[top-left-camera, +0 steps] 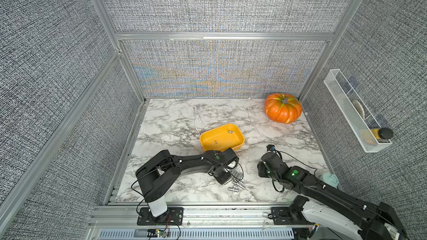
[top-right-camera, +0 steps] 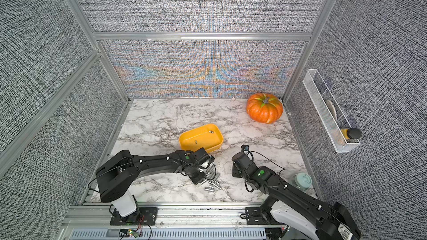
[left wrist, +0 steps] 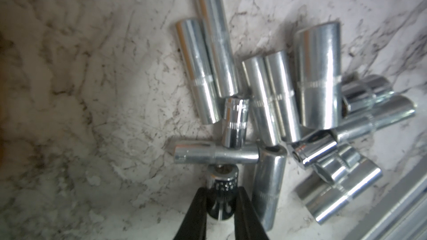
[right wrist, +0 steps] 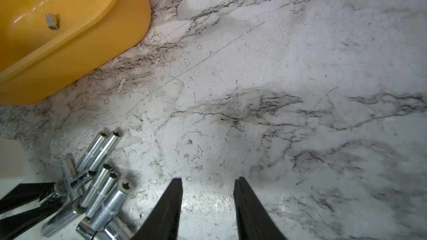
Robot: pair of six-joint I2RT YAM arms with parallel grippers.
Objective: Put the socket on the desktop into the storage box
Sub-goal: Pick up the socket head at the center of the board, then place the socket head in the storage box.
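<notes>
Left jaws gripping short socket (left wrist: 222, 182), its base hidden

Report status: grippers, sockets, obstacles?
Left gripper shut on small socket. Right gripper open, empty. Storage box holds two sockets; pile on desktop. No obstacle seen.

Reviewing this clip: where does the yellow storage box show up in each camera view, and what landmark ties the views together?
Both top views: the storage box sits in the middle of the desktop, just beyond the socket pile.
Left wrist: not in it.
Right wrist: its rounded corner shows beyond the pile, apart from it.
Shared landmark: the socket pile, seen in all four views.
</notes>
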